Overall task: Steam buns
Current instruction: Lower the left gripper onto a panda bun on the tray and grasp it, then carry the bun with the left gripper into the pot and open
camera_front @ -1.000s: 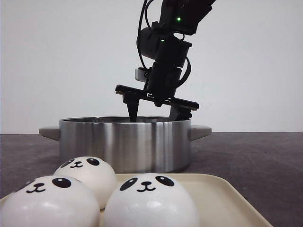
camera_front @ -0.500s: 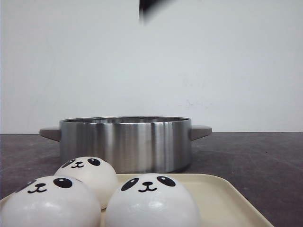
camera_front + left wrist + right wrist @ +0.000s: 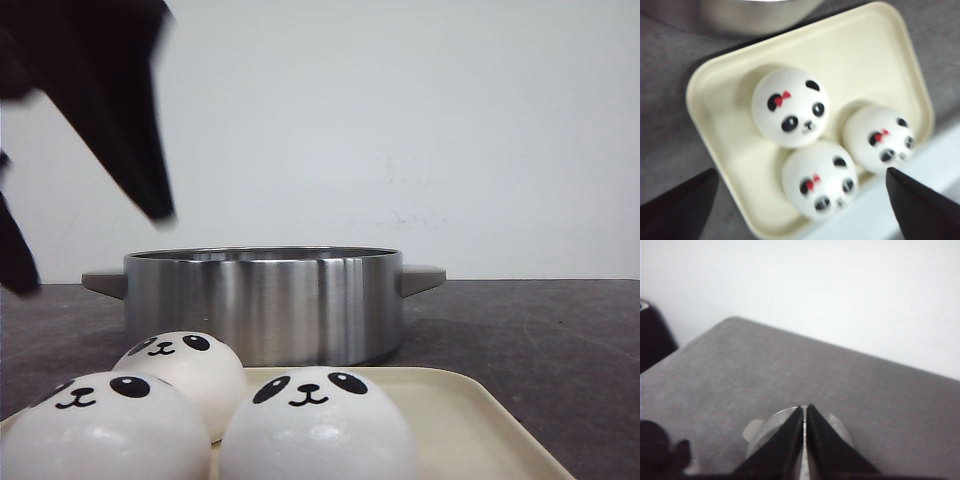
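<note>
Left pincer (image 3: 800, 200), spread wide and empty, is hovering above three buns (image 3: 790, 106) on the cream tray (image 3: 880, 45) before the pot (image 3: 264, 300). Right pincer (image 3: 804, 440) is sitting closed, holding nothing. Advisable: centring over one dome, closing softly

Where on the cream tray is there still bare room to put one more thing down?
The cream tray is bare along the side nearest the steel pot and in the corner at the table's edge. Its other part is crowded: three panda buns sit close together there, nearly touching.
</note>
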Controlling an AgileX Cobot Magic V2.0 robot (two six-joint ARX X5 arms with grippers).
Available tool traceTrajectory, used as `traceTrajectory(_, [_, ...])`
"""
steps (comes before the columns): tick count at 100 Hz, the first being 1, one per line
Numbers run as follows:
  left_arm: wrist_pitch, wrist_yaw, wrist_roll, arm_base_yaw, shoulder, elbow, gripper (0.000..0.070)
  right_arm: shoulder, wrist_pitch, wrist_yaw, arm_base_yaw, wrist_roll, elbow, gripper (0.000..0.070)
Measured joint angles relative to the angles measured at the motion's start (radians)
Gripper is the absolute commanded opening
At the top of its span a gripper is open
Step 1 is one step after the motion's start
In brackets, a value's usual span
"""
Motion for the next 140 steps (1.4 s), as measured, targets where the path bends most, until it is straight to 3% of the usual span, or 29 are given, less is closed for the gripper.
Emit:
traceTrajectory(28, [0.118, -0.003, -0.022, 0.0, 0.181, 0.0, 0.0688, -0.04, -0.132, 0.043, -0.002, 0.035, 0.0, 0.0001])
traceTrajectory(33, [0.124, -0.014, -0.026, 0.0, 0.203, 0.0, 0.0657, -0.037, -0.153, 0.044, -0.002, 0.042, 0.0, 0.0001])
traceTrajectory(61, [0.171, -0.068, -0.043, -0.003, 0.285, 0.001, 0.0643, -0.032, -0.202, 0.043, -0.002, 0.095, -0.004, 0.0001])
traceTrajectory(65, [0.169, -0.071, -0.046, -0.004, 0.292, 0.005, 0.0585, -0.033, -0.204, 0.043, -0.002, 0.098, -0.004, 0.0001])
traceTrajectory(69, [0.17, -0.073, -0.049, -0.004, 0.295, 0.007, 0.0471, -0.033, -0.204, 0.043, -0.002, 0.098, -0.004, 0.0001])
traceTrajectory(80, [0.164, -0.079, -0.054, -0.003, 0.304, 0.008, 0.0, -0.033, -0.204, 0.043, -0.002, 0.098, -0.004, 0.0001])
traceTrajectory(108, [0.159, -0.068, -0.066, -0.006, 0.3, 0.016, 0.001, -0.032, -0.204, 0.061, -0.002, 0.099, -0.004, 0.0001])
traceTrajectory(129, [0.117, 0.038, -0.066, -0.04, 0.157, 0.115, 0.0011, -0.032, -0.205, 0.073, -0.002, 0.1, -0.004, 0.0001])
traceTrajectory(140, [0.079, 0.045, -0.066, -0.063, 0.077, 0.216, 0.0011, -0.032, -0.204, 0.076, -0.002, 0.101, -0.004, 0.0001])
